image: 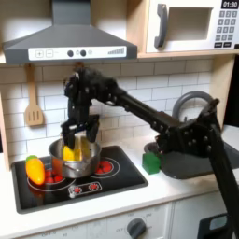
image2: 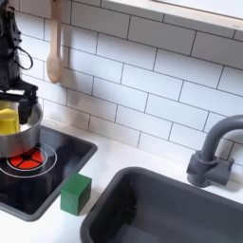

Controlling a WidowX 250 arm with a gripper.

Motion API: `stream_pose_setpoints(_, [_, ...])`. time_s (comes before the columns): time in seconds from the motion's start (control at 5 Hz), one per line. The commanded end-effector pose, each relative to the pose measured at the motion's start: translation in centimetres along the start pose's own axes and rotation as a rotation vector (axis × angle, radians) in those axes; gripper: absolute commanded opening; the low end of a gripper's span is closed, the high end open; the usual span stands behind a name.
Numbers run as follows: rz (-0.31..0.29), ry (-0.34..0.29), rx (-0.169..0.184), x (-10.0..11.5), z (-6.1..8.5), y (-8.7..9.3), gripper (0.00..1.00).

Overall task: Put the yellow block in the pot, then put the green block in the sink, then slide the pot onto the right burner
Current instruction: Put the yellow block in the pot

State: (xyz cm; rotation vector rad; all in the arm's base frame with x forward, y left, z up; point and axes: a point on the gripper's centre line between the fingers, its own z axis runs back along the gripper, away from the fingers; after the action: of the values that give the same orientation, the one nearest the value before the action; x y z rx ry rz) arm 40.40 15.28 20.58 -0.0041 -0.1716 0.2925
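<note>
Yellow block (image: 74,150) sits in the pincer (image: 75,147), its fingers parted around it, down in the pot (image2: 21,140) on the stove's left burner in both exterior views. Best to lift straight up. Green block (image2: 76,193) waits on the surface beside the sink (image2: 152,180).

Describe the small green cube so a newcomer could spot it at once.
Start at the black stovetop with its red burner rings, then move toward the dark grey sink basin in the white counter. The small green cube stands on the counter between the two, by the stovetop's corner. It is the lone green, square-edged piece; the round steel pot and the orange-yellow oval toy sit on the stove.
</note>
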Motion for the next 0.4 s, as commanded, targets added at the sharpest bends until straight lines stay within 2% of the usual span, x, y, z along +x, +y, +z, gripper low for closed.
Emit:
stream_pose_setpoints(0.0, [-0.073, -0.024, -0.030, -1.8, 1.6, -2.5, 1.00])
stream_pose_setpoints(0.2, [-0.134, -0.021, -0.055, -3.0, 1.8, -4.9, 1.00])
